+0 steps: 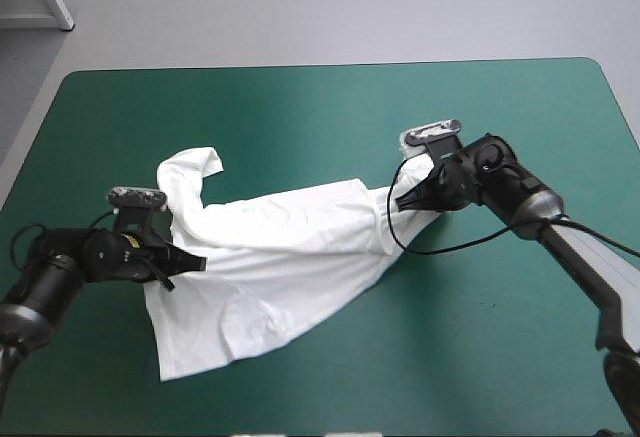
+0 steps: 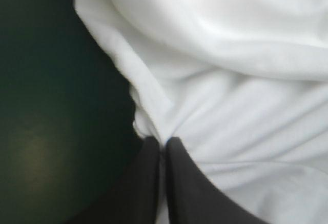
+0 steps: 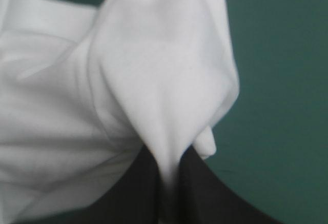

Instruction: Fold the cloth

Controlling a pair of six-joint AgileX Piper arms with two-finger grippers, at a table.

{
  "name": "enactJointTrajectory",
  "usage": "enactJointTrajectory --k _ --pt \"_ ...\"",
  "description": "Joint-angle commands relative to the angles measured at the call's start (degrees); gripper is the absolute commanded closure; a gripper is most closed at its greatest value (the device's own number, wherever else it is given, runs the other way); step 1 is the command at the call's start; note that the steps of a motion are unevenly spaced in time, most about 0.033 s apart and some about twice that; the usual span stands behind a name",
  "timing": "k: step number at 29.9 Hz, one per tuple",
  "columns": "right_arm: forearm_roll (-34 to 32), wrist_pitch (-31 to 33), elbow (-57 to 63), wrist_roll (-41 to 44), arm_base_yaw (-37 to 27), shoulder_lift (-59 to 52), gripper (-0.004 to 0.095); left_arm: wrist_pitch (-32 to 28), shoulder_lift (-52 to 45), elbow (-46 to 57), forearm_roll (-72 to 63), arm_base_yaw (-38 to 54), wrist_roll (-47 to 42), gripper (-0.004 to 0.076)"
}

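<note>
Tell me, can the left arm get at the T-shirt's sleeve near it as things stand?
Probably not yet: the left gripper is shut on the T-shirt. The sleeve lies close, nothing over it, so after releasing it looks reachable.

There is one T-shirt (image 1: 270, 257), white, with one sleeve (image 1: 195, 165) plainly showing. It lies on one table (image 1: 480, 337) under one teal-green cover (image 1: 300, 107). Two arms reach over the table, the left arm (image 1: 50, 277) and the right arm (image 1: 560, 227). Each ends in one gripper, which makes two: the left gripper (image 1: 198, 262) and the right gripper (image 1: 400, 203). Each gripper has two black fingers, four in all. One pair of fingers (image 2: 146, 183) shows in the left wrist view and one pair (image 3: 128, 193) in the right wrist view. Each pair pinches one fold of the T-shirt, so two folds are held.
</note>
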Motion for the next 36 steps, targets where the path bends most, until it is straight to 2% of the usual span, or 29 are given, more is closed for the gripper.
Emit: enactJointTrajectory --k 1,8,11,18,22,26,31,36 --pt "-4.19 3.66 -6.70 0.35 -0.80 -8.58 0.0926 5.00 -6.08 -11.17 3.73 -0.35 -1.28 0.0734" --pt "-4.26 10.15 -21.80 -0.05 -0.80 -17.95 0.0926 17.28 -8.25 -34.87 8.48 -0.35 0.04 0.0734" --pt "-5.29 12.20 -28.76 -1.14 -0.80 -20.52 0.0926 20.30 -7.85 -44.26 11.65 -0.35 1.15 0.0734" --pt "-14.76 21.62 -40.55 -1.14 -0.80 -23.39 0.0926 25.44 -7.85 -58.83 21.26 -0.35 0.90 0.0734" --pt "-11.82 22.64 -42.54 -1.86 -0.80 -25.92 0.0926 28.28 -7.85 -63.62 20.79 -0.35 1.03 0.0734" --pt "-6.69 22.64 -42.54 -2.46 -0.80 -27.95 0.0926 28.28 -7.85 -66.00 17.98 -0.35 1.82 0.0734" --pt "-2.43 22.64 -40.91 -3.07 -0.80 -27.44 0.0926 28.28 -6.80 -65.51 15.30 -0.35 2.20 0.0734" --pt "-2.28 22.64 -35.99 -3.07 -0.80 -24.04 0.0926 28.28 -5.14 -62.02 12.29 -0.35 2.62 0.0734"
